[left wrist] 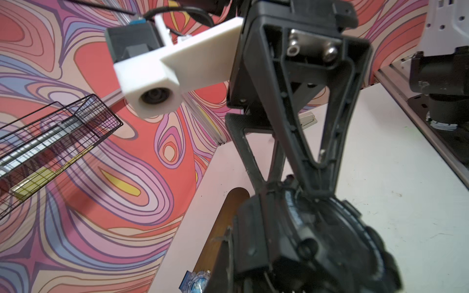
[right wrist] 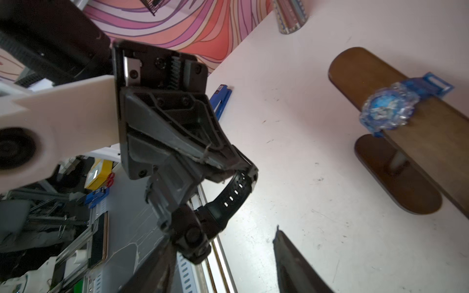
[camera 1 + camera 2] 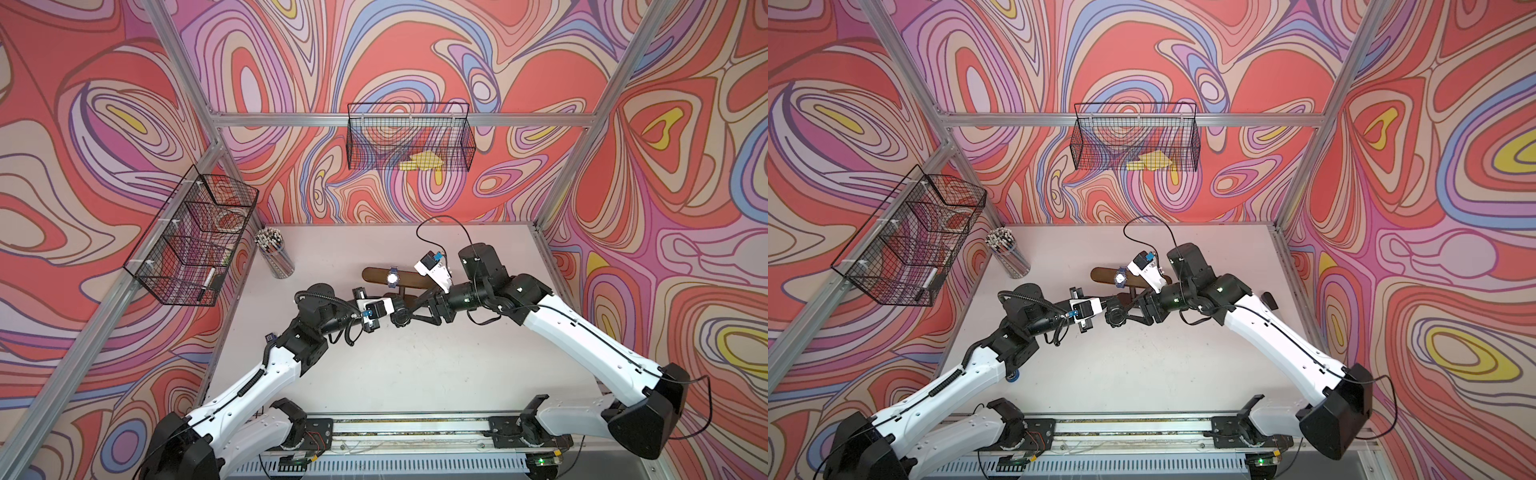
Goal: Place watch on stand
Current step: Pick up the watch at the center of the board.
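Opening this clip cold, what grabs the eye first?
Centre-scene, a black watch hangs in mid-air, its strap pinched in the left gripper while the right gripper stands open beside it. Just behind, a blue watch already wraps the bar of the dark wooden stand.

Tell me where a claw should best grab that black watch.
Probably the black watch by its chunky case, jaws across its flanks, coming from the side opposite the left gripper, which pinches the strap end. The band is thin and curved; the case is broad and rigid-looking.
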`<state>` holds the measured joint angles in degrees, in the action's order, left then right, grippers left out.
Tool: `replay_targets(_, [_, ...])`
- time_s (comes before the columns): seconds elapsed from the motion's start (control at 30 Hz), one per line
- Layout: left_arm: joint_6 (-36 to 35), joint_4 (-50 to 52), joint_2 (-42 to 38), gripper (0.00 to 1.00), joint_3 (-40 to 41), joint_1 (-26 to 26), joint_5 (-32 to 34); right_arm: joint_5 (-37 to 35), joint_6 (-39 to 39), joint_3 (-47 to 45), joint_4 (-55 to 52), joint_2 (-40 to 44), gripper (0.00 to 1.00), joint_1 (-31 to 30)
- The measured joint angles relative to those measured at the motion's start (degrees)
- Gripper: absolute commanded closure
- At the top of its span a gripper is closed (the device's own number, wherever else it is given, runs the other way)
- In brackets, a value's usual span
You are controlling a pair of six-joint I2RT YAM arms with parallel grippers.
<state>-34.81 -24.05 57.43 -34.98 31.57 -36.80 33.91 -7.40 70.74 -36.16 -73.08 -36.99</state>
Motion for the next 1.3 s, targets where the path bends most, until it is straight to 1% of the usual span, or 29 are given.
replay_targets(0.13, [1.9, -3.4, 0.4, 1.00, 0.8, 0.5, 2.9, -11.5, -2.9, -4.2, 6.7, 4.7, 0.40, -3.5])
replay_targets(0.23, [2.5, -5.2, 0.8, 1.00, 0.8, 0.9, 5.3, -19.2, -4.5, -5.6, 10.2, 6.4, 0.38, -6.4])
replay_targets(0.33, [2.9, -6.5, 1.6, 1.00, 0.8, 1.0, 8.0, -24.6, -5.2, -6.0, 13.1, 5.7, 0.34, -8.8])
replay_targets(0.4, [3.0, -6.6, 2.3, 1.00, 0.8, 1.0, 9.5, -26.9, -5.6, -6.1, 14.9, 4.6, 0.30, -10.2])
replay_targets(0.57, [3.3, -6.7, 3.3, 1.00, 0.8, 1.2, 12.8, -29.9, -5.8, -6.1, 17.6, 2.1, 0.26, -12.3])
replay_targets(0.8, [3.2, -7.4, 3.5, 1.00, 0.8, 2.6, 16.7, -33.2, -6.0, -6.1, 17.9, 2.0, 0.22, -14.2])
replay_targets(1.13, [2.9, -8.2, 4.0, 1.00, 0.8, 3.7, 20.3, -37.4, -6.7, -5.1, 17.0, 2.0, 0.21, -15.5])
replay_targets(1.3, [3.2, -8.4, 4.7, 1.00, 0.8, 4.6, 21.9, -37.4, -6.8, -3.0, 16.8, 1.9, 0.20, -17.1])
